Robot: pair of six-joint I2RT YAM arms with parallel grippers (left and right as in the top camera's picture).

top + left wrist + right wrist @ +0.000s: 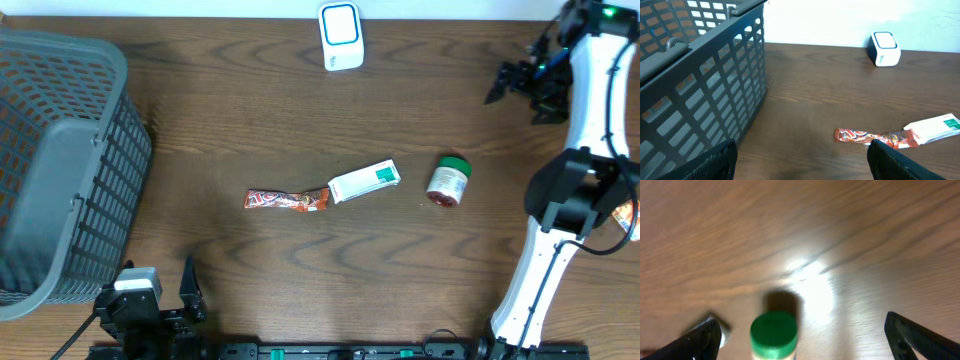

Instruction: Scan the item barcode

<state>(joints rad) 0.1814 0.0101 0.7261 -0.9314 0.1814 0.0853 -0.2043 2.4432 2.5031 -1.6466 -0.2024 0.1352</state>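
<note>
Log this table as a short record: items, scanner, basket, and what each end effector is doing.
items: candy wrapper, white and green box, green-lidded jar
scanner: white scanner at the table's far edge
basket: grey basket on the left
left end effector: open, empty
right end effector: open, empty, away from the jar
scanned: nothing is at the scanner

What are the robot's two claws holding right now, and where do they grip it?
Nothing. The left gripper and right gripper both stand open and empty.

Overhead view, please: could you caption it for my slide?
Candy wrapper, white box and green-capped jar sit centre-frame; grey basket at image left, scanner at top edge.
</note>
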